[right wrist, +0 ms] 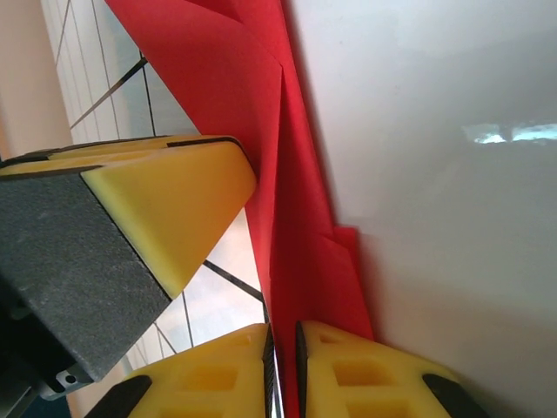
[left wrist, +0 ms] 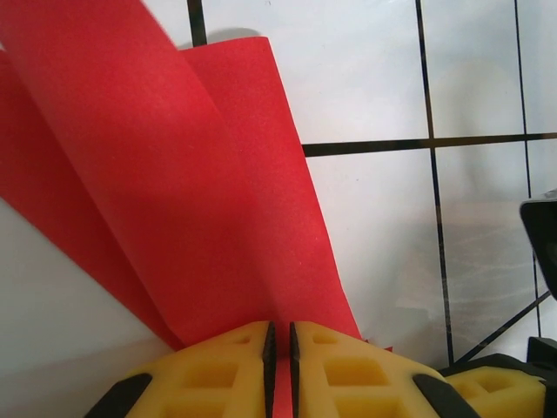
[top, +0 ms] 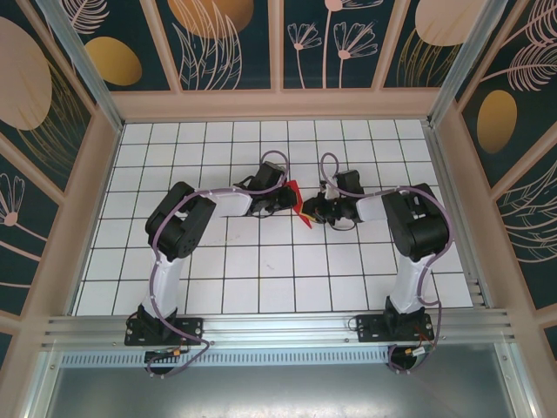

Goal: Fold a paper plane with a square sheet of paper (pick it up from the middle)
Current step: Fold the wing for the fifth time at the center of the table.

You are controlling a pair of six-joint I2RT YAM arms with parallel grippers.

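The square sheet of paper (top: 294, 192) is bright red and folded into a creased, layered wedge, lying on the tiled table between both grippers. In the left wrist view the paper (left wrist: 174, 174) fans upward from my left gripper (left wrist: 279, 348), whose yellow jaws are shut on its lower edge. In the right wrist view the folded paper (right wrist: 261, 113) runs up from my right gripper (right wrist: 283, 353), part open around its edge. The two grippers, left (top: 288, 201) and right (top: 307, 207), meet tip to tip at the table's middle. A yellow finger of the left gripper (right wrist: 165, 205) sits close beside the paper.
The white tiled table (top: 261, 270) spreads around both arms. Wooden-framed patterned walls (top: 278, 103) close in the back and sides. A metal rail (top: 278, 329) carries the arm bases at the near edge.
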